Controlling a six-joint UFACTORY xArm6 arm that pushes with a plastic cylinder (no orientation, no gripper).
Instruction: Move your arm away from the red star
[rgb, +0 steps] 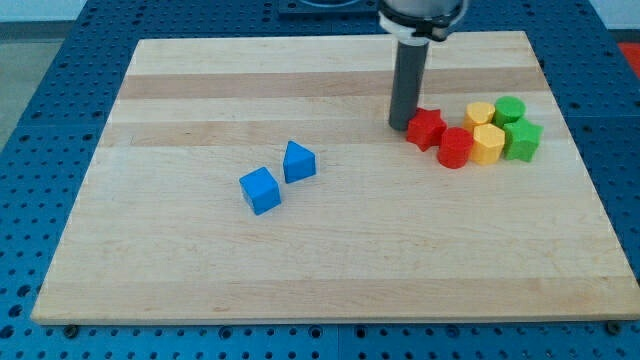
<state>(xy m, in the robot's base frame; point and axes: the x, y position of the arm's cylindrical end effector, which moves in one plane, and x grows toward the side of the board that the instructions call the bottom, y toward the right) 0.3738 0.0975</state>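
Observation:
The red star (427, 129) lies on the wooden board (330, 250) at the view's upper right. My tip (400, 126) stands just to the left of the red star, touching or nearly touching it. A red cylinder (455, 148) sits right of and below the star. Beside it are a yellow block (488, 144), a yellow cylinder (480, 113), a green cylinder (510, 109) and a green star (522, 140), all packed together.
A blue cube (261, 190) and a blue wedge-shaped block (298, 162) lie left of the board's centre, well away from my tip. The board's edges border a blue perforated table (60, 110).

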